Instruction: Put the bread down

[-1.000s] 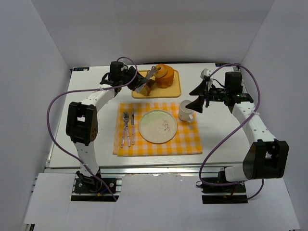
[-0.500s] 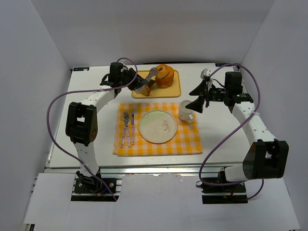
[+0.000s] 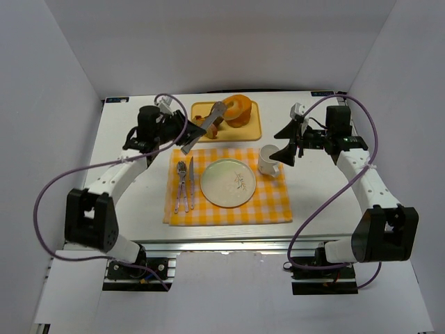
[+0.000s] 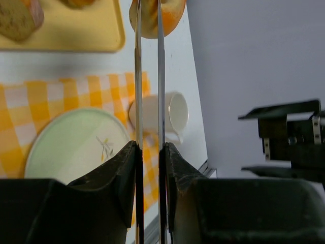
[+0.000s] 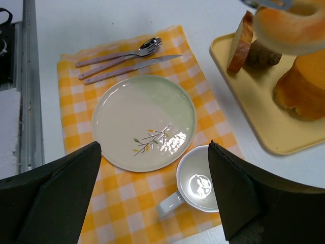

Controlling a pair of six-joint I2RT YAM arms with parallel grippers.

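- My left tool point(image 4: 148, 10) pinches the bread point(image 4: 172, 15) in the air over the tray point(image 4: 91, 35). It's a thin hold, so it may twist loose.
- The plate point(image 3: 228, 182) lies ahead, and I could clip the cup point(image 3: 268, 160) beside it.
- My right tool point(image 3: 284, 142) gapes wide, holding nothing.

The left arm stretches forward and angles inward, its tool point(image 3: 219, 111) pointing right with the long fingers drawn nearly together, pinching the bread point(image 5: 289, 30). The right arm bends at the elbow, its tool point(image 3: 284, 142) facing left, fingers spread wide, holding nothing.
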